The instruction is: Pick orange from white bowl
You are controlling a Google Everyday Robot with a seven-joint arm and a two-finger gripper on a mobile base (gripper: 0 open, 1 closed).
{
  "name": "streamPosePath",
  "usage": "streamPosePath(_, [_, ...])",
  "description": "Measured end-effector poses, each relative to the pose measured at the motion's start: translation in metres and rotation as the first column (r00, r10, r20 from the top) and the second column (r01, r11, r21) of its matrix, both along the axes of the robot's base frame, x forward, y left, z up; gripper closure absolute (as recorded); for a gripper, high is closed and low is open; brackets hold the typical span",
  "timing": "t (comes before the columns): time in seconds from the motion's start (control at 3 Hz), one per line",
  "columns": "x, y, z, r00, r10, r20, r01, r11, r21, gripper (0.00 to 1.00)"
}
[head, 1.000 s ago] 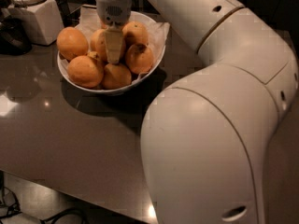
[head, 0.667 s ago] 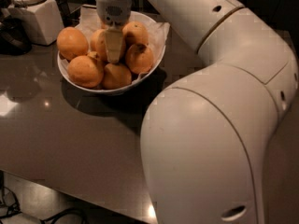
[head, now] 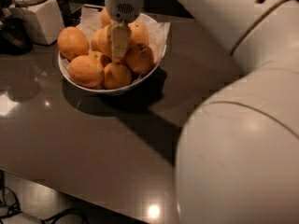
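The white bowl (head: 93, 85) stands on the dark table at upper left, lined with crinkled white paper and heaped with several oranges. My gripper (head: 120, 43) comes straight down from the top of the view into the middle of the heap. Its tip sits between one orange (head: 104, 40) on its left and another orange (head: 139, 58) on its right, touching or nearly touching both. More oranges lie at the bowl's left (head: 72, 42) and front (head: 85, 71). The gripper hides whatever is under its tip.
A white boxy appliance (head: 41, 17) with a jar on top stands left of the bowl, with a dark object (head: 11, 34) beside it. My large white arm (head: 243, 139) fills the right side of the view. The table's front edge (head: 84, 197) runs along the bottom left.
The gripper's wrist has shifted slightly to the right over the bowl, and the arm's bulk now fills more of the right side. The oranges and bowl have not visibly moved.
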State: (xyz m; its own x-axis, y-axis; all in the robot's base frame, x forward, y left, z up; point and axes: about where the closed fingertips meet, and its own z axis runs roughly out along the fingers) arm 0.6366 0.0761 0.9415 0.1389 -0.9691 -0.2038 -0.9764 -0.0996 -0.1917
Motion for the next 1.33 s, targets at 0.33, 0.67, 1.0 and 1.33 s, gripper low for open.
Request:
streamPosePath(0.33, [-0.036, -0.007, 0.035, 0.9881, 0.065, 0.139, -0.089, 0.980, 0.177, 1.00])
streamPosePath(0.67, [-0.046, -0.006, 0.038, 0.9886, 0.070, 0.134, -0.092, 0.982, 0.167, 1.00])
streamPosePath(1.0, [-0.076, -0.011, 0.042, 0.9926, 0.037, 0.115, -0.060, 0.977, 0.204, 1.00])
streamPosePath(1.33, [-0.136, -0.012, 0.040, 0.9965, -0.020, 0.080, 0.000, 0.969, 0.247, 1.00])
